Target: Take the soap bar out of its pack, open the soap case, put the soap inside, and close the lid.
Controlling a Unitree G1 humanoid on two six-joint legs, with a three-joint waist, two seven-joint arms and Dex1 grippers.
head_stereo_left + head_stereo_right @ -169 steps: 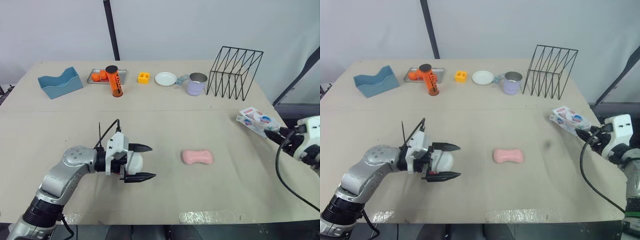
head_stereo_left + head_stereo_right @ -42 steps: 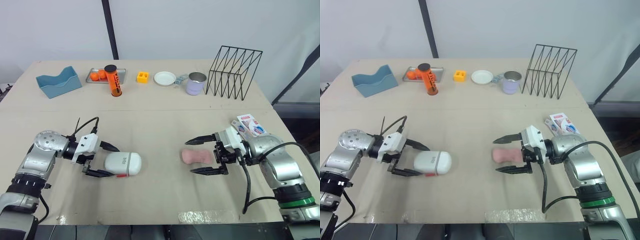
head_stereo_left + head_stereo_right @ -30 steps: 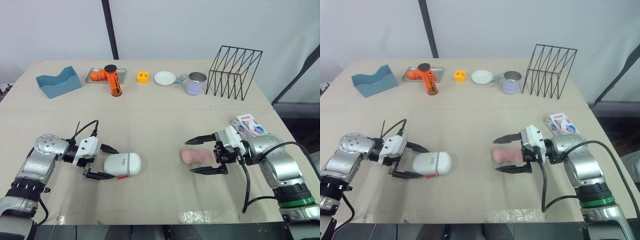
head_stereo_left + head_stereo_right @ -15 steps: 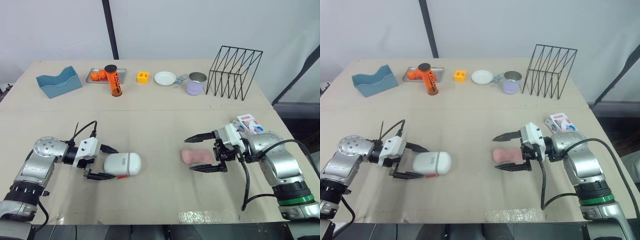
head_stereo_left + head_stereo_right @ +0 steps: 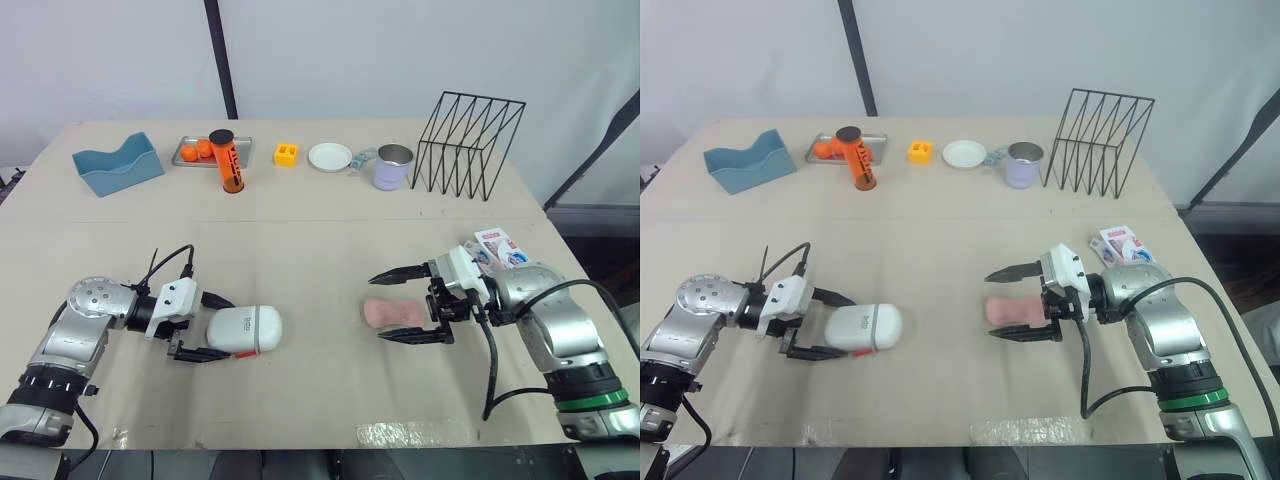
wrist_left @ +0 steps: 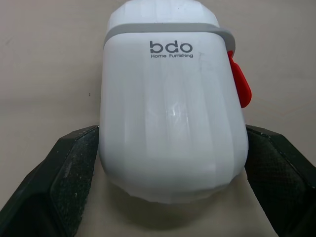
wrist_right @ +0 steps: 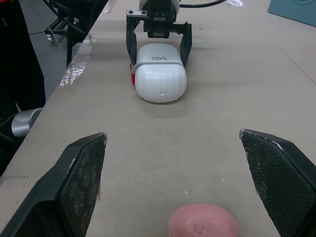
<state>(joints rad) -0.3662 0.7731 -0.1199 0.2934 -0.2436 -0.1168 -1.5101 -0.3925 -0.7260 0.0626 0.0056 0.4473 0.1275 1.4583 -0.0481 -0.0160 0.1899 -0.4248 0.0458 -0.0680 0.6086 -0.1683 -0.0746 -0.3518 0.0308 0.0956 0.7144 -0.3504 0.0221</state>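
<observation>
left gripper (image 5: 228, 327) spread wide, flanking left end of shut case (image 5: 243, 330), near left. soap (image 5: 393, 312) bare, right of centre, between wide-apart fingers of right gripper (image 5: 377, 308); swung in from right edge since 5.6 s ago, barely moved in last second, gripping nothing. pack (image 5: 497, 247) lying at right edge. judged: unpacking done, case opening next. count: 1 case, 1 soap, 1 pack, 2 grippers.

- Beige counter (image 5: 320, 240).
- Towards the front edge: white soap case (image 5: 243, 329) on the left, pink soap bar (image 5: 393, 312) on the right.
- Right edge: soap pack (image 5: 497, 246).
- Far edge: blue bin (image 5: 118, 164), yellow block (image 5: 287, 154), white dish (image 5: 331, 157), mug (image 5: 394, 168), wire rack (image 5: 468, 146).
</observation>
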